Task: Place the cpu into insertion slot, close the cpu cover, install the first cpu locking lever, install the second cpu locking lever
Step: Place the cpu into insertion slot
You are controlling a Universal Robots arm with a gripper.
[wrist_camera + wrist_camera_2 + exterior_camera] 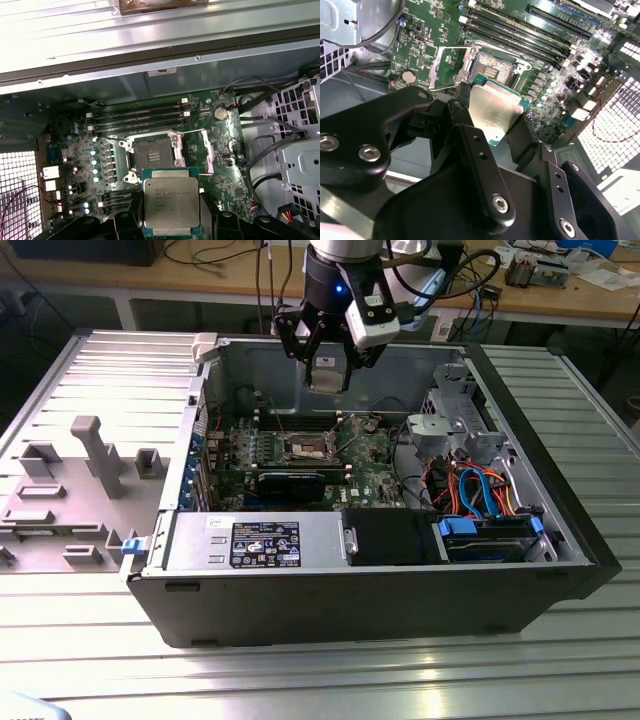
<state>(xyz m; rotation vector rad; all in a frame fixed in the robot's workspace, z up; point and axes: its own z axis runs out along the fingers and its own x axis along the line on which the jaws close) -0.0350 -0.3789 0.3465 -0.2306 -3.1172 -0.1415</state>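
My gripper hangs over the open computer case, shut on the cpu, a flat square chip with a silver-grey top and green edge. In both wrist views the black fingers clamp the cpu by its two sides. The insertion slot lies on the green motherboard below and just beyond the chip, its dark centre bare. The cpu cover is swung open beside the slot. The slot shows under the gripper in the exterior view, with a clear gap between chip and board.
Long black memory slots run beside the socket. A drive cage with coloured cables fills the case's right side in the exterior view. The power supply sits at the front. A grey fixture tray lies outside, left.
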